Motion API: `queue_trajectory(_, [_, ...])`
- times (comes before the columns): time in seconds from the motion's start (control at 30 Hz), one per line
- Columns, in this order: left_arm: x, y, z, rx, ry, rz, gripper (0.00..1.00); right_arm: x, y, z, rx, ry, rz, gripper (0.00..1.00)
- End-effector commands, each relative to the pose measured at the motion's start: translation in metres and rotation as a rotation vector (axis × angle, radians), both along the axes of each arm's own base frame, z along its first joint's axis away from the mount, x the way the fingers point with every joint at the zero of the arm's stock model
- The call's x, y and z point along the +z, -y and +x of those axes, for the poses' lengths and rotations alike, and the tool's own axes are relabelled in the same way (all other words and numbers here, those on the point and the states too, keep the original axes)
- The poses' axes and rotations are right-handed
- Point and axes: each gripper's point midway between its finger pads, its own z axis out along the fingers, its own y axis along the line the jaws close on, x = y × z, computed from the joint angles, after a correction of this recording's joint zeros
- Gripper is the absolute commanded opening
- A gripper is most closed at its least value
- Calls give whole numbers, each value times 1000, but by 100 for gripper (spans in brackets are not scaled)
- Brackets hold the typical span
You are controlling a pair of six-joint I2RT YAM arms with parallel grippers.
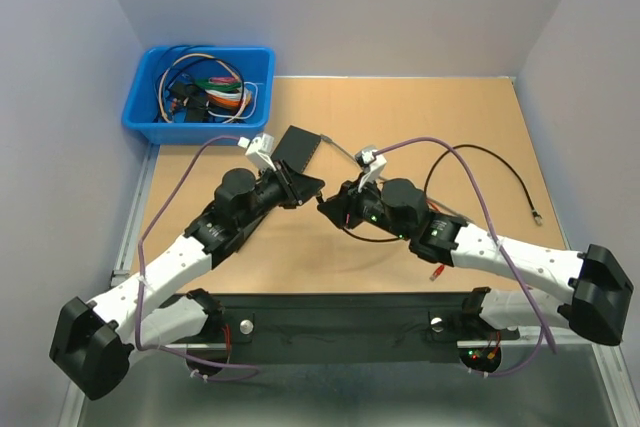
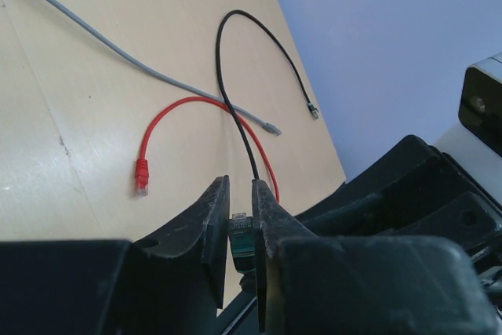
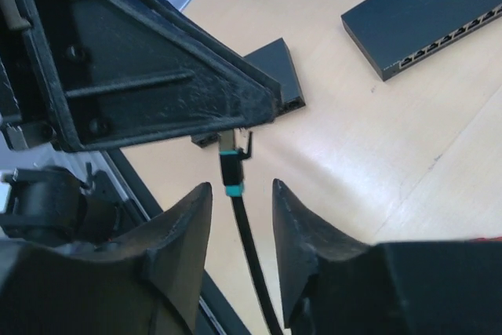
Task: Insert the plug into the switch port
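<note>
The black switch (image 1: 300, 145) lies flat on the table behind the grippers; its row of ports shows in the right wrist view (image 3: 435, 25). My left gripper (image 1: 303, 188) (image 2: 239, 190) is shut on the plug (image 2: 241, 233) of the black cable (image 2: 223, 45), holding it above the table. In the right wrist view the plug (image 3: 230, 164) hangs from the left gripper's fingertips. Its cable (image 3: 251, 256) runs down between the fingers of my right gripper (image 3: 239, 194) (image 1: 335, 205), which is open and apart from it.
A blue bin (image 1: 200, 92) of cables stands at the back left. The black cable's other plug (image 1: 537, 215) lies at the right. A red cable (image 2: 180, 103) and a grey cable (image 2: 118, 52) lie loose on the table.
</note>
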Motion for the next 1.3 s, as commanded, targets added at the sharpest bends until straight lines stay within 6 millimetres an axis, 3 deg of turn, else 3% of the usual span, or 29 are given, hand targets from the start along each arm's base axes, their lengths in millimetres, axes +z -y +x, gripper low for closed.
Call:
queue_trajectory(0.0, [28,-7,-7,-2,113,-35,0,46,-3,-8,40,72,118,51])
queue_trajectory(0.03, [37,-9,-10,-8,151,-34,0,52,-3,-12,62,80,130,59])
queue_trajectory(0.17, [63,-16,-21,-27,258,-42,0,89,3,-31,137,128,210,64])
queue_trajectory(0.23, [78,-14,-32,-84,338,-52,0,106,2,-43,205,155,256,64])
queue_trajectory(0.33, [104,-16,-56,-157,463,-90,0,135,-6,-84,483,172,344,63])
queue_trajectory(0.47, [129,-20,-84,-239,594,-143,0,160,-12,-118,718,195,378,59])
queue_trajectory(0.57, [157,-33,-118,-293,741,-206,0,166,-13,-124,767,208,379,58])
queue_trajectory(0.67, [171,-44,-133,-286,815,-229,0,167,-14,-122,760,219,378,58])
queue_trajectory(0.83, [175,-48,-143,-295,834,-249,0,163,-18,-120,767,201,374,58])
queue_trajectory(1.27, [170,-49,-135,-258,806,-282,0,170,-27,-122,816,214,417,52])
